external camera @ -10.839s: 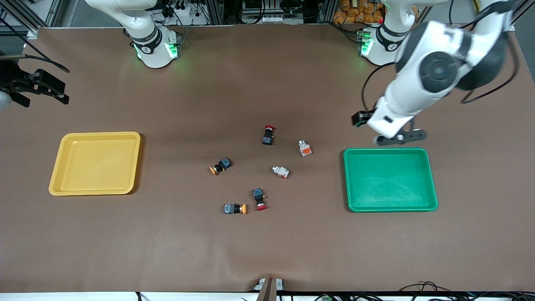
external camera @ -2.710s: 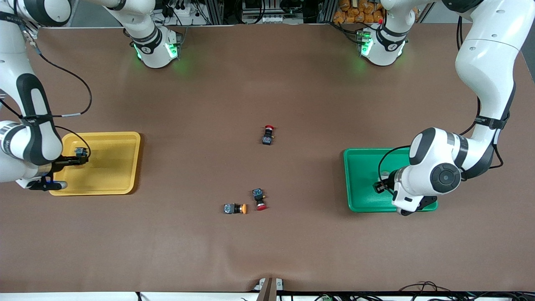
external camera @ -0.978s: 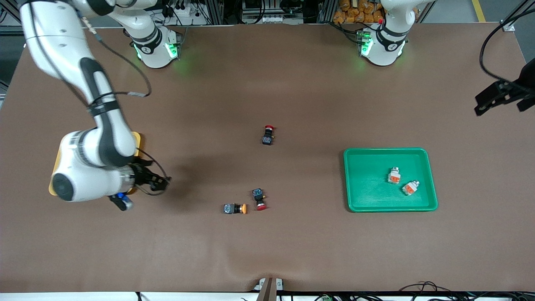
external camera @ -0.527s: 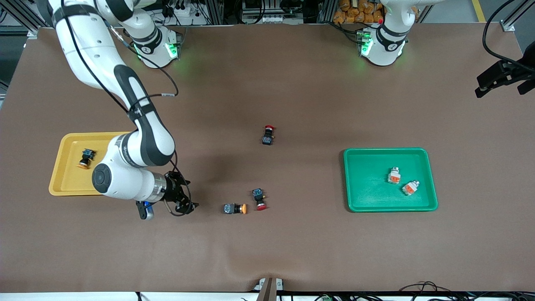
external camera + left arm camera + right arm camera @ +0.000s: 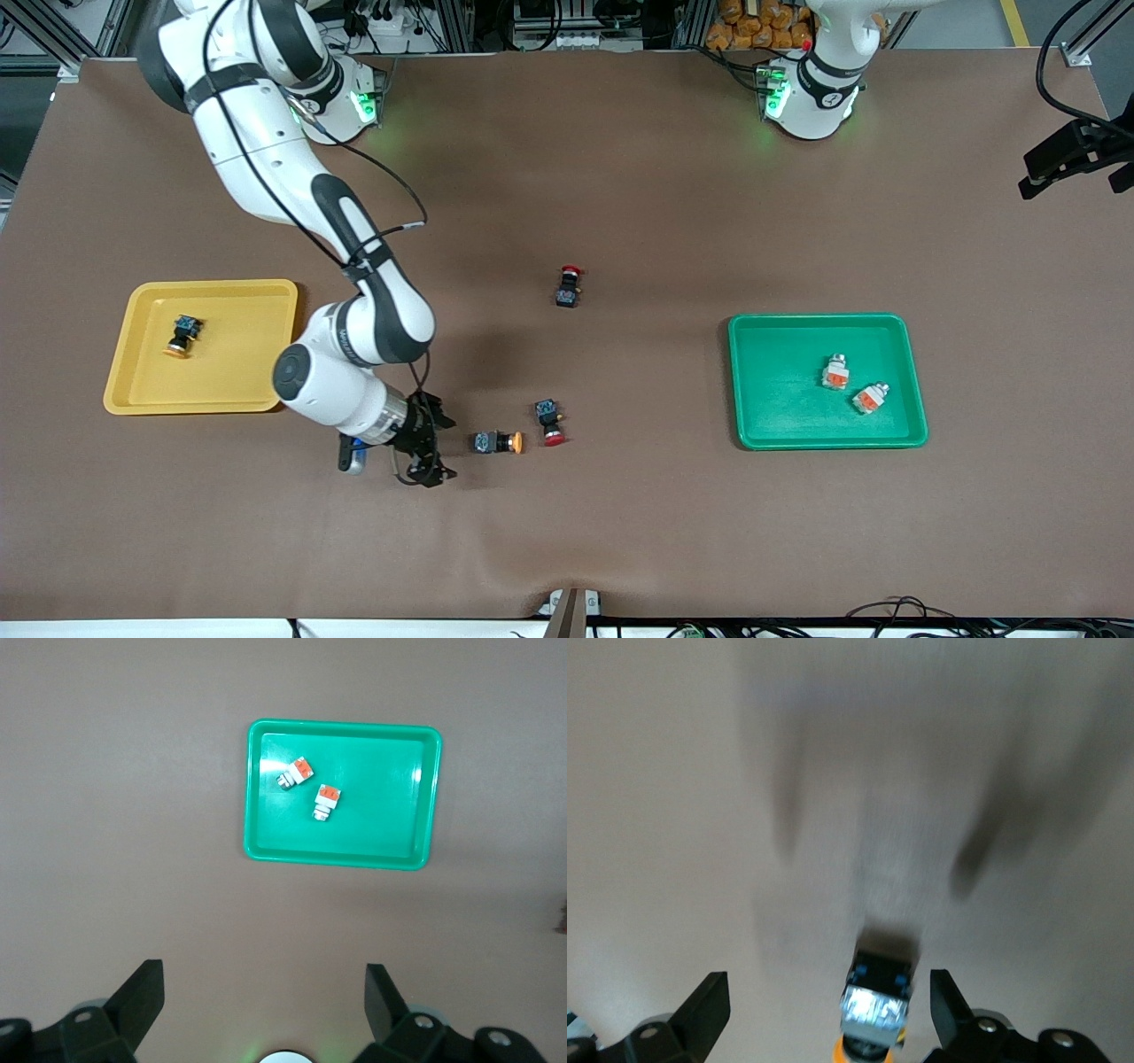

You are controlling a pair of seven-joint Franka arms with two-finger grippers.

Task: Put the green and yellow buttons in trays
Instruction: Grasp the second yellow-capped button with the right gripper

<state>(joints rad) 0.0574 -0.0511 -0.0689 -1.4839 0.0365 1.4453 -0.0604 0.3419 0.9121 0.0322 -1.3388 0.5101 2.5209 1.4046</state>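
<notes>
Motion is mostly on the right arm's side: within the last second the right gripper (image 5: 431,447) has swung away from the yellow tray (image 5: 133,390) and now sits low beside the last loose yellow-capped button (image 5: 496,441), which lies on the brown table mat (image 5: 620,532) nearer the front camera than the tray. Its fingers are spread wide with nothing between them; in the right wrist view the button's black-blue body (image 5: 877,997) sits just ahead of the gap. The other yellow-capped button (image 5: 182,334) already rests inside the yellow tray, toward the right arm's end of the table. Both whitish-grey buttons (image 5: 834,371) (image 5: 869,397) lie in the green tray (image 5: 762,434), close together. So three of four parts look sorted, and the step in hand is probably the approach to the fourth.

The left gripper (image 5: 266,1014) waits high above the table toward the left arm's end, claw spread and empty, the green tray far below it.

Two red-capped buttons (image 5: 569,286) (image 5: 549,420) stay on the mat; the nearer one lies just beside the target, so a careless closing could nudge it.

Trays are smooth, glossy moulded plastic, shallow, with rounded corners. Buttons are small hard blocks with round domed caps, lying on their sides. The mat is matte and slightly rippled near the front edge.
</notes>
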